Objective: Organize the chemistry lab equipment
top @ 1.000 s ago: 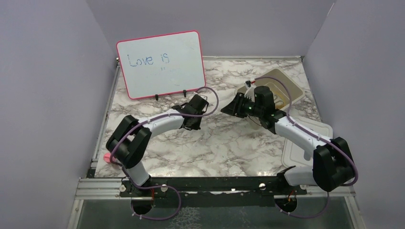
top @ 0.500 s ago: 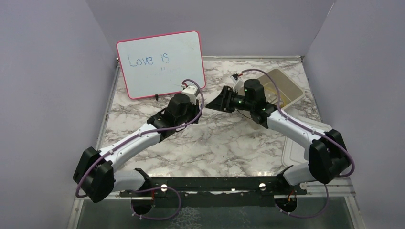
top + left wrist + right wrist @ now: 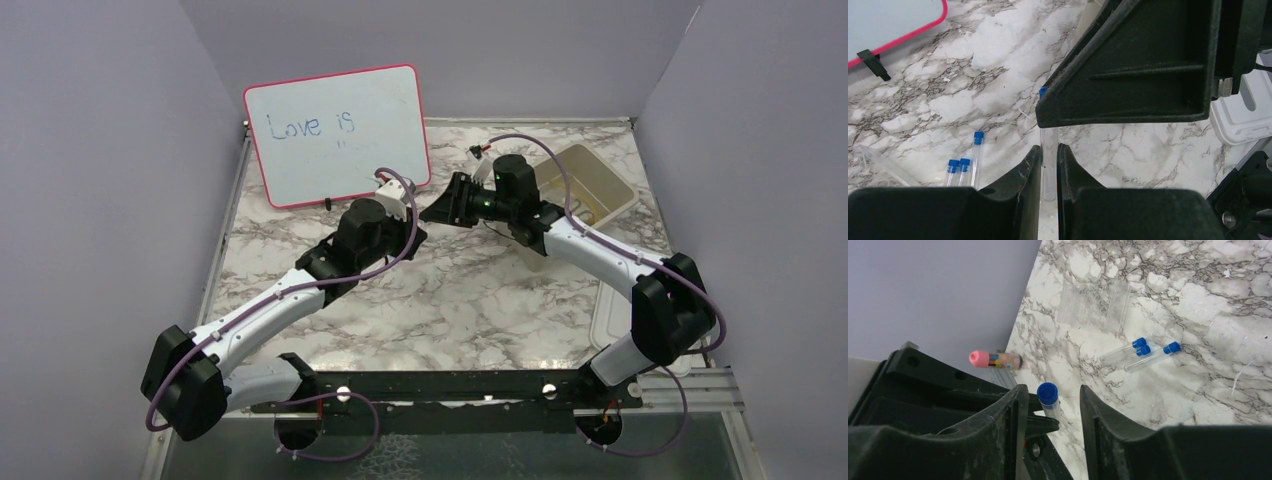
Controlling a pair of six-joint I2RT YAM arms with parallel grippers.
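Observation:
My left gripper (image 3: 1049, 147) is shut on a clear tube (image 3: 1049, 165) with a blue cap and holds it above the table, cap end pointing away. My right gripper (image 3: 1052, 390) is open, and the tube's blue cap (image 3: 1047, 392) sits between its fingers, nearer one finger. In the top view the two grippers meet nose to nose in front of the whiteboard, left (image 3: 412, 215) and right (image 3: 445, 205). Three more blue-capped tubes (image 3: 1140, 351) lie together on the marble; they also show in the left wrist view (image 3: 965, 167). Hose, tongs and stick are out of view.
The pink-framed whiteboard (image 3: 340, 130) stands at the back left. The beige tub (image 3: 590, 185) is at the back right, its lid (image 3: 625, 320) at the right edge. A clear plastic bag (image 3: 1093, 305) lies near the tubes. A pink-capped item (image 3: 995, 360) lies at the table's edge.
My left arm has unfolded and reached toward the middle back with the tube. My right gripper has moved left to meet it, and its fingers now stand around the tube's cap.

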